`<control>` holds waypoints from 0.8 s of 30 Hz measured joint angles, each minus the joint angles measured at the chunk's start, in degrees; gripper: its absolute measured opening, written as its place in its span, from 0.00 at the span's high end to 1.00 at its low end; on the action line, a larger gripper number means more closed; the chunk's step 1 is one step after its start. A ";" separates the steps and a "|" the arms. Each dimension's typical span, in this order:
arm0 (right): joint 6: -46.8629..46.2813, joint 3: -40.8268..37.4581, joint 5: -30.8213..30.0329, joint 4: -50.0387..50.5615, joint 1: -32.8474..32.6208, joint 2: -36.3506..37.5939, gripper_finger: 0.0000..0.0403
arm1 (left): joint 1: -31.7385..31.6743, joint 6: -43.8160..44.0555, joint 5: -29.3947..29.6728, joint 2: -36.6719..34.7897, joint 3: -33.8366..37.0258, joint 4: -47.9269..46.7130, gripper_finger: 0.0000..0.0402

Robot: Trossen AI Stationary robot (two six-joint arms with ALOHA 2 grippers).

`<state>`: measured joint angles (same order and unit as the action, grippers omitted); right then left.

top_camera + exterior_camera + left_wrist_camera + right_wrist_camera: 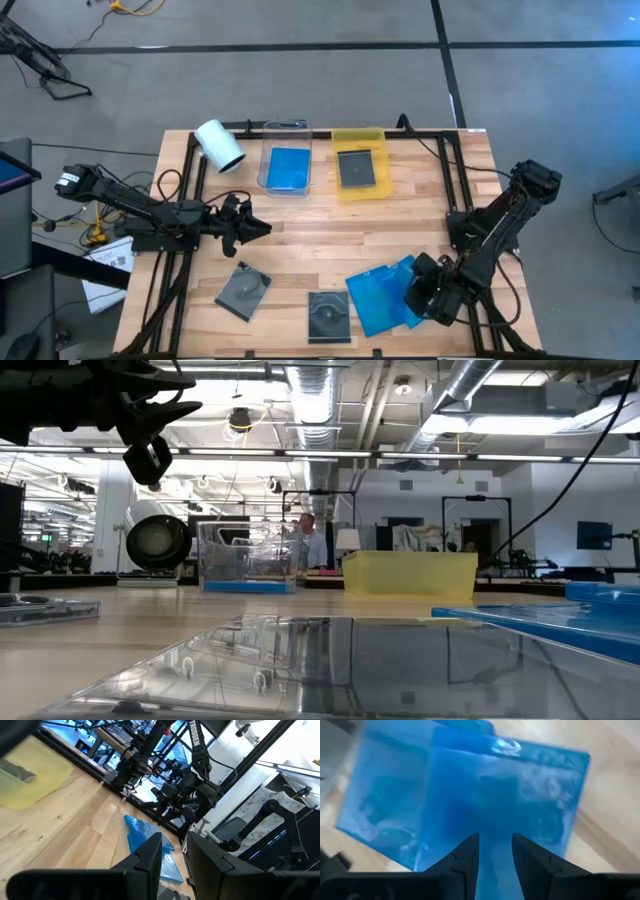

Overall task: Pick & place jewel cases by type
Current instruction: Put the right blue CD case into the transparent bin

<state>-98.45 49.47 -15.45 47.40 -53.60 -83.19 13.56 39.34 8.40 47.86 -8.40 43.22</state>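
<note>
Several translucent blue jewel cases [378, 295] lie overlapping on the table near its front right; the right wrist view shows them [495, 785] close below. My right gripper [418, 298] points steeply down over their right edge, its fingers [495, 850] a little apart with nothing between them. Two grey jewel cases [243, 290] [330, 315] lie flat near the front edge. A blue case lies in the clear tray [285, 168] and a dark case in the yellow tray [358, 168]. My left gripper [262, 228] waits level at the left, slightly open [174, 865] and empty.
A white roll [220, 145] lies at the back left beside the clear tray. Black frame rails [440, 135] run along the table's back and sides. Bare wood [340, 235] lies between the trays and the cases at the front.
</note>
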 joint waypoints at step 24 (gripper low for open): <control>-15.62 4.17 14.51 6.02 -18.19 1.96 0.73 | 0.00 0.48 -0.17 0.00 0.00 -2.33 0.79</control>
<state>-114.08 53.65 -0.95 53.42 -71.80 -81.23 13.56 39.81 8.23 47.86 -8.40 40.89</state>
